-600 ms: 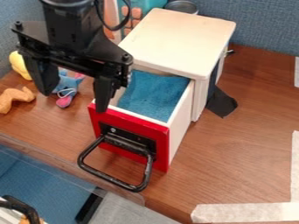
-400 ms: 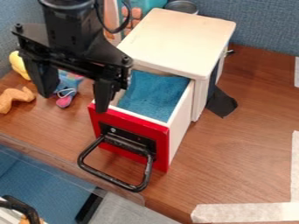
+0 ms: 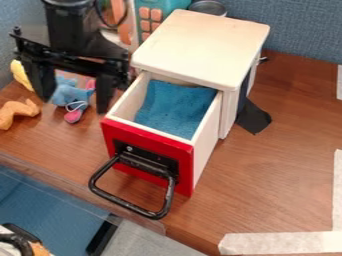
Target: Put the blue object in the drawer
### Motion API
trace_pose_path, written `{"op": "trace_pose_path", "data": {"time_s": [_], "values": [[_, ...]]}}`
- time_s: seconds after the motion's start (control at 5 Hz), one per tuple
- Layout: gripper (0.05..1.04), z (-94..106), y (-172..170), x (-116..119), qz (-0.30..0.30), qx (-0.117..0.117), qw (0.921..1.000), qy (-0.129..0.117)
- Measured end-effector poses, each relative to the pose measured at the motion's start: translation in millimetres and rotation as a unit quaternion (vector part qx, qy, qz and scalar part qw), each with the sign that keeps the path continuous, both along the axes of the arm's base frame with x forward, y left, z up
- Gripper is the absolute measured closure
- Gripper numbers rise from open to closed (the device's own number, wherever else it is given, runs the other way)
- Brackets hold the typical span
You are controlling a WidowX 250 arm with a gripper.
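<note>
"Gripper (image 3: 73, 106) ready?"

"Its fingers are apart, with the blue toy (image 3: 65, 94) showing between them. Toy's on the table (image 3: 274, 165), beside the open drawer (image 3: 119, 131)."

"Best way in?"

"Centre on the body, I'd say, lower straight, pinch the thick part, then lift well above the drawer's side before crossing."

Red drawer front (image 3: 145, 154), white sides, blue lining (image 3: 175, 109).
</note>
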State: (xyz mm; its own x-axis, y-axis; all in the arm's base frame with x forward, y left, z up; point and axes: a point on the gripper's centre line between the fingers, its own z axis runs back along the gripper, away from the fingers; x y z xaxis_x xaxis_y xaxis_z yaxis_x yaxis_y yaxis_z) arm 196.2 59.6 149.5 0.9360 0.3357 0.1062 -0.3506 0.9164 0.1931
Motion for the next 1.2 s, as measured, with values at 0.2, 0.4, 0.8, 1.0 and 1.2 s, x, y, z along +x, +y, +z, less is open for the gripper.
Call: {"op": "trace_pose_path", "data": {"time_s": [0.2, 0.4, 0.8, 1.0, 1.2], "values": [[0.083, -3.0, 23, 14, 0.037, -0.007, 0.9993, -0.005], [0.083, -13.8, 43, 24, 0.077, -0.011, 0.9969, -0.008], [0.083, -14.2, 81, 50, 0.215, 0.021, 0.9744, -0.063], [0.083, -21.0, 102, 60, 0.287, 0.026, 0.955, -0.069], [0.083, -27.4, 117, 69, 0.358, 0.016, 0.93, -0.083]]}}
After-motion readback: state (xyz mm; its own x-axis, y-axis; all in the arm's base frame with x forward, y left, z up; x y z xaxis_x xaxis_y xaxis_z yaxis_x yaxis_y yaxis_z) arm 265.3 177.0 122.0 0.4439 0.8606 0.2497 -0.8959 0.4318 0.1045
